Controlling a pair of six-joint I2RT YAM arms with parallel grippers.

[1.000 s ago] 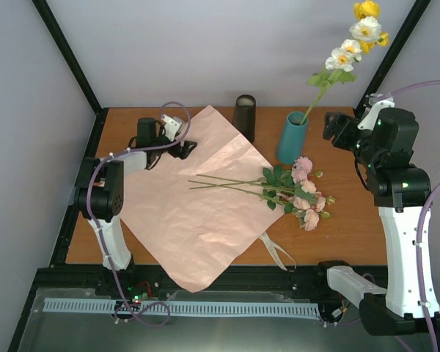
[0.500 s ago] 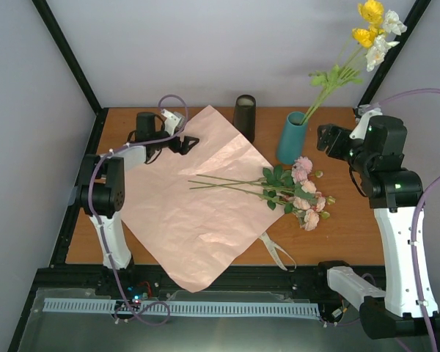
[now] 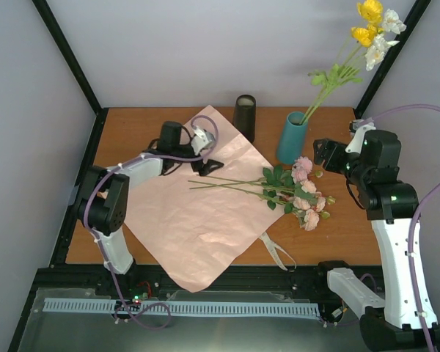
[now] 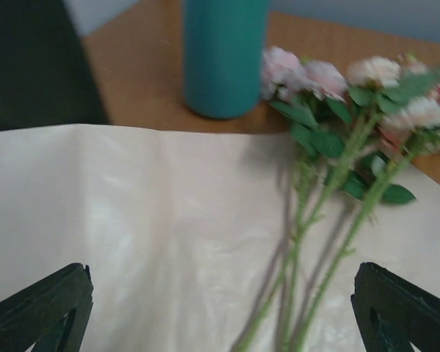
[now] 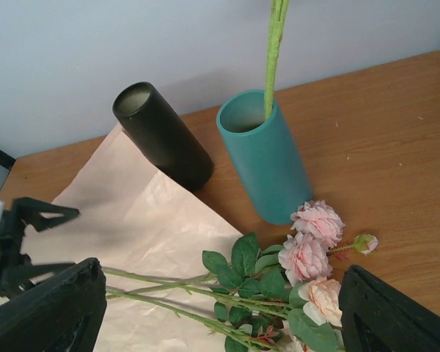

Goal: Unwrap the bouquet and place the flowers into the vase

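Two arms on show, and both are free of any load. The left end effector hangs low over the pink paper sheet, jaws spread wide and nothing between them, right at the cut ends of the rose stems. The right end effector is released as well, fingers wide apart, hovering just right of the teal vase.

One vase, upright at the back of the desk. Two sprigs, yellow and white, stand in it, leaning up and to the right. One dark cylinder stands to the vase's left, touching the paper's far corner. One sheet, lying open and flat like a diamond.

The roses lie across the sheet, at least three green stems by my count. Their pink heads are off the paper on bare wood, just in front of the vase. They bunch together, so an exact head count is hard.

One beige ribbon loops out near the front edge, one end running under the paper. The sprigs' feet are hidden inside the vase, and the right wrist view cuts off their blossoms. The left wrist view is soft and blurry.
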